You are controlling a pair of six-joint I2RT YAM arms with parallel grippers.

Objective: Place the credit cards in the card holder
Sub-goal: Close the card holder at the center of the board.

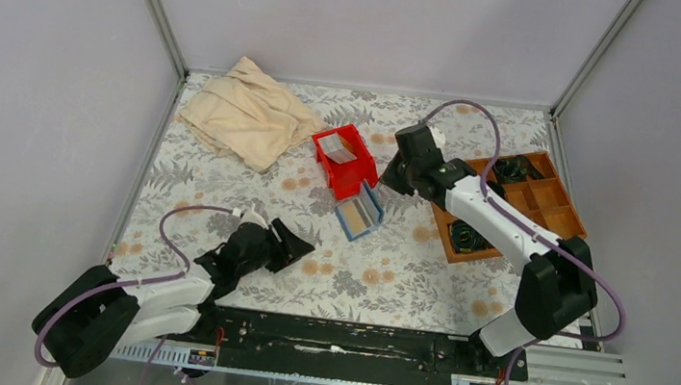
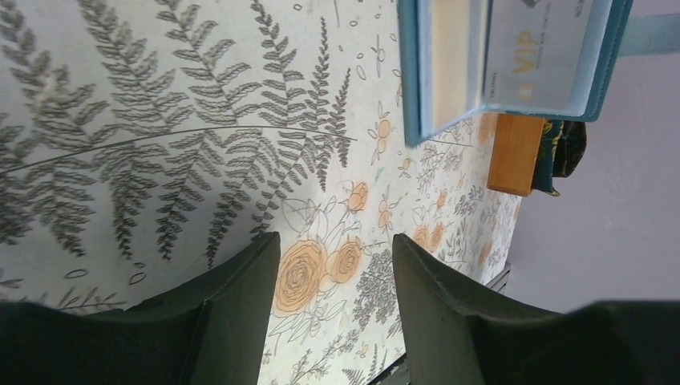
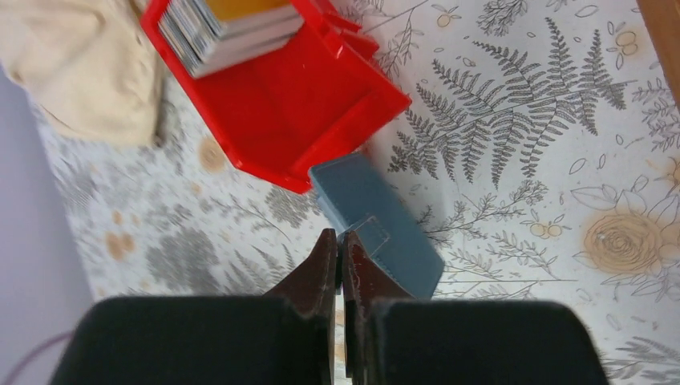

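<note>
The teal-blue card holder (image 1: 361, 211) stands open and tilted on the table just in front of the red bin (image 1: 355, 179). My right gripper (image 3: 340, 237) is shut, and its tips are clear of the card holder's (image 3: 377, 224) top edge, with nothing between them. In the left wrist view the card holder (image 2: 413, 96) shows its pale inside, with a whitish card (image 2: 533, 60) marked VIP in one slot. A stack of credit cards (image 3: 232, 32) sits in the red bin (image 3: 305, 96). My left gripper (image 1: 297, 244) hangs open over bare table, short of the holder, nothing between its fingers (image 2: 240, 297).
A beige cloth (image 1: 249, 114) lies crumpled at the back left. A brown wooden compartment tray (image 1: 548, 202) with dark items stands at the right, under my right arm. Grey walls close in the table on three sides.
</note>
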